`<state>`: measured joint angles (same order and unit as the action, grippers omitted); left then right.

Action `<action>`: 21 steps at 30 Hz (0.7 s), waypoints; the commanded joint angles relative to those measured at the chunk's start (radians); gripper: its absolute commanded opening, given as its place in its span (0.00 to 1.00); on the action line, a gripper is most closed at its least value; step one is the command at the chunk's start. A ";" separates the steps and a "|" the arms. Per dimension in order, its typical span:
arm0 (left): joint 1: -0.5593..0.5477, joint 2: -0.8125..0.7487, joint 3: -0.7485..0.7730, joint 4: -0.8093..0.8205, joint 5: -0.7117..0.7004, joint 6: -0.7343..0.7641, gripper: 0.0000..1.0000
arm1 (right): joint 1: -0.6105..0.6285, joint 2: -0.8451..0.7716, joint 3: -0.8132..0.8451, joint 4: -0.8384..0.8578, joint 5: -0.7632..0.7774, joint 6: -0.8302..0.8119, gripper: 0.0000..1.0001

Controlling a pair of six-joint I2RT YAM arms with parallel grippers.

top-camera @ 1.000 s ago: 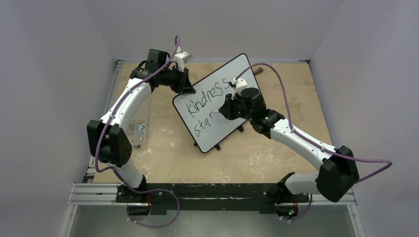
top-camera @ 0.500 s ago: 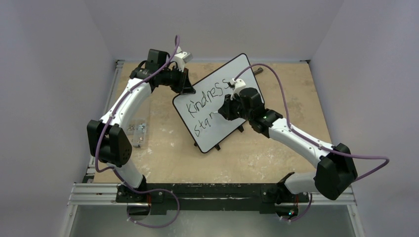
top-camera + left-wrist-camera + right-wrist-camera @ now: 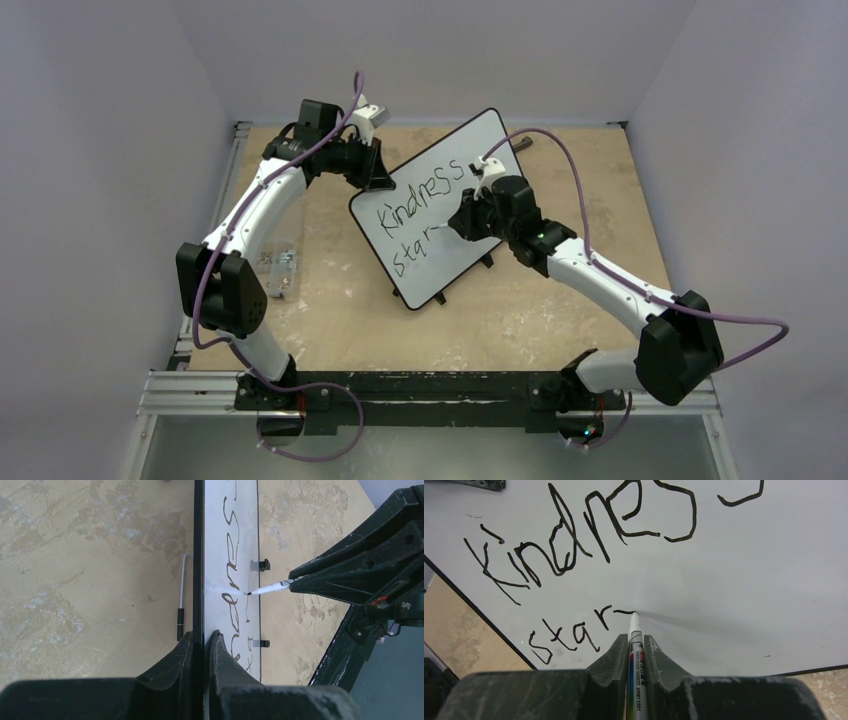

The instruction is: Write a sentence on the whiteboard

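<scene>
Drawing line 2 of the sentence (image 3: 420, 197) on the whiteboard (image 3: 445, 275), propped up and skewed on the table (image 3: 560, 290). Holding marker (image 3: 634, 627) in right gripper (image 3: 634, 639), fingers closed on barrel, tip touching board at end of short dash after "star". Pinching board's black rim with left gripper (image 3: 201, 635), closed on it. Probably the "t" crossbar. Keep pressure light, lift clean before the upright stroke, hold left pinch firm against board swing.

Plain pale lilac walls (image 3: 100, 150) enclose the work area on three sides, evenly lit without hard shadows. The table (image 3: 520, 320) has a tan, mottled top with worn pale patches; a silver metal rail (image 3: 185, 390) runs along its near edge.
</scene>
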<state>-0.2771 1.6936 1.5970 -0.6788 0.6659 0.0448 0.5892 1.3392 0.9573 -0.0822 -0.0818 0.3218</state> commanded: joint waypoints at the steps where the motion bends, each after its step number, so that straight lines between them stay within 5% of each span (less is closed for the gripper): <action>1: -0.012 -0.005 -0.004 -0.074 -0.148 0.124 0.00 | -0.011 -0.023 -0.001 0.024 0.009 0.001 0.00; 21: -0.013 -0.009 -0.002 -0.074 -0.146 0.123 0.00 | -0.010 -0.030 0.067 0.032 -0.050 0.025 0.00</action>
<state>-0.2771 1.6920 1.5970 -0.6796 0.6674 0.0444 0.5819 1.3025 0.9676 -0.0902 -0.1089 0.3294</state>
